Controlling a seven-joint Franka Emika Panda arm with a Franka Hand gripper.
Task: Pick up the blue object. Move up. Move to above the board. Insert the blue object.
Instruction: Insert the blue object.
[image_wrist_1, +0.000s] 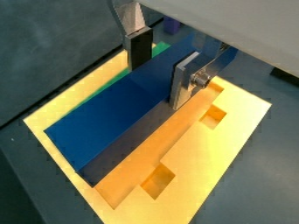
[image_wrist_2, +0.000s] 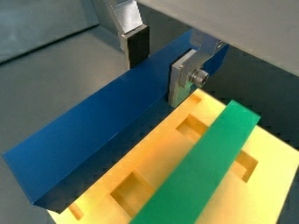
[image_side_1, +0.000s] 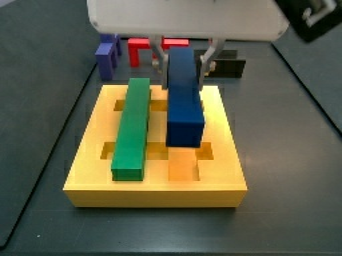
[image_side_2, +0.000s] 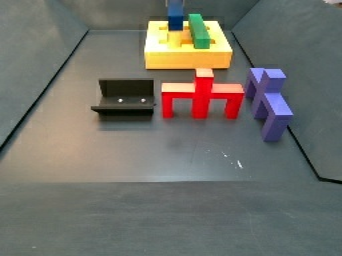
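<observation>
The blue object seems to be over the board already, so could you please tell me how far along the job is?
Done: the blue object is lifted and above the board. In hand: the claw grips its middle over the slot beside the green bar. Left: seating it fully and letting go.

I am working in a lab test cell: a dark grey floor (image_side_2: 160, 150) with raised walls is boxing in bright toy-like blocks. Just in front of the board (image_side_2: 187, 55) a red piece (image_side_2: 203, 96) is standing, the fixture (image_side_2: 124, 99) beside it (bolted rig hardware). My gripper (image_wrist_1: 162, 72) is hanging over the board.
</observation>
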